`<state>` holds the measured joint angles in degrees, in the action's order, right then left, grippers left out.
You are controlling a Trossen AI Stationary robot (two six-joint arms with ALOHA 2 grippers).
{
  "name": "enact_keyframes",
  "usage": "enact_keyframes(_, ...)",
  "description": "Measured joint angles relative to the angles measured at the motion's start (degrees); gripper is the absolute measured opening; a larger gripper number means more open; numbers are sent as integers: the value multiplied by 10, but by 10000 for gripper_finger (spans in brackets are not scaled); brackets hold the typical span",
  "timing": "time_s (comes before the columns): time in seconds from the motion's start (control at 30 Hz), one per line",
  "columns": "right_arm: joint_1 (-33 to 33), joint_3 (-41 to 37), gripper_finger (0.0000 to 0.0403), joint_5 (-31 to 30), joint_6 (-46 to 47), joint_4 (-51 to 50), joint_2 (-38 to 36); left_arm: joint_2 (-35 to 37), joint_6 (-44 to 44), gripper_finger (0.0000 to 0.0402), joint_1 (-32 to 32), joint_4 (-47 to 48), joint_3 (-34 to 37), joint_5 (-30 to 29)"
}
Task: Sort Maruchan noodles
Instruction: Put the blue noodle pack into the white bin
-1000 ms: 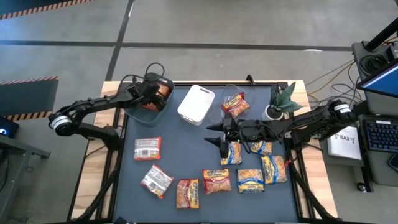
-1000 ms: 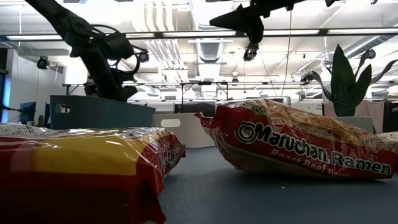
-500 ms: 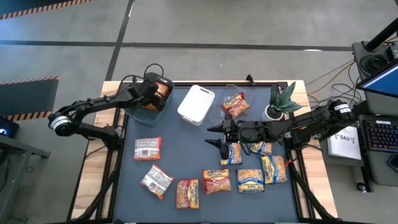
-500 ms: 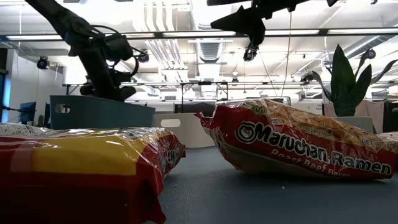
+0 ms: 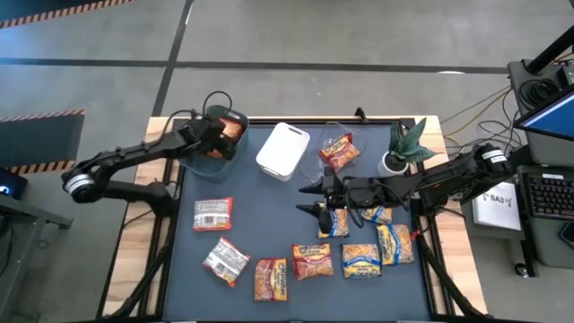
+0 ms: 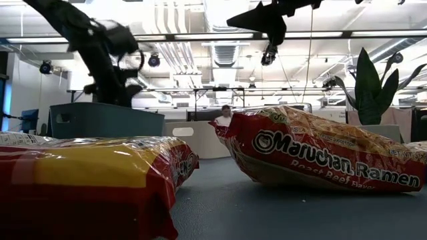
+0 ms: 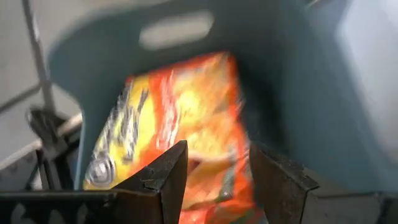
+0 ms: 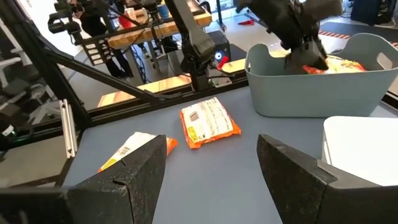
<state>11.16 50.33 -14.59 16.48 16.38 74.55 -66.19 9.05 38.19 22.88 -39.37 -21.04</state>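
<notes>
Hovering over the grey-green bin (image 5: pixel 221 146) at the upper left of the high view, your left claw (image 5: pixel 218 136) stands parted around an orange packet (image 7: pixel 180 130) lying inside; whether it grips, you cannot tell. Your right claw (image 5: pixel 316 197) hangs empty mid-frame, fingers spread, above the surface (image 5: pixel 269 215), with more packets (image 5: pixel 309 260) along the lower edge.

Grey-green bin (image 5: pixel 218 152) holds an orange-red packet (image 7: pixel 180 130) with yellow. Beside the bin, a white bin (image 5: pixel 283 150). Near the bin, whitish-silver packets (image 5: pixel 213 213) with red; further off, blue-and-yellow packets (image 5: pixel 361 260) on dark blue-grey table (image 5: pixel 260 206).
</notes>
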Motion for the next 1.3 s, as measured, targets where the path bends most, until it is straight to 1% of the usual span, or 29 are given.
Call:
enact_keyframes(0.23,-3,5,237,-6,-20,-14,-2,98,0,155,-83,-6,-1,6)
enact_keyframes(0.4,-4,20,237,-4,-7,-19,-2,144,3,155,-156,-10,-1,9)
enact_keyframes(0.43,-4,26,237,2,-1,-25,-2,149,5,155,-172,-11,-1,9)
enact_keyframes(0.57,0,59,237,65,15,-85,0,157,10,155,-243,-31,-1,10)
enact_keyframes(0.67,7,72,237,71,13,-106,5,152,5,155,-295,-55,-2,10)
enact_keyframes(0.77,7,75,237,72,5,-109,6,143,-15,155,-329,-87,-2,11)
enact_keyframes(0.83,3,75,237,71,19,-124,6,137,-25,155,-344,-106,-2,11)
enact_keyframes(0.93,3,78,237,71,57,-169,6,131,-27,155,-356,-109,-2,11)
enact_keyframes(1.3,6,135,223,86,220,-373,32,91,-26,155,-360,-126,-2,11)
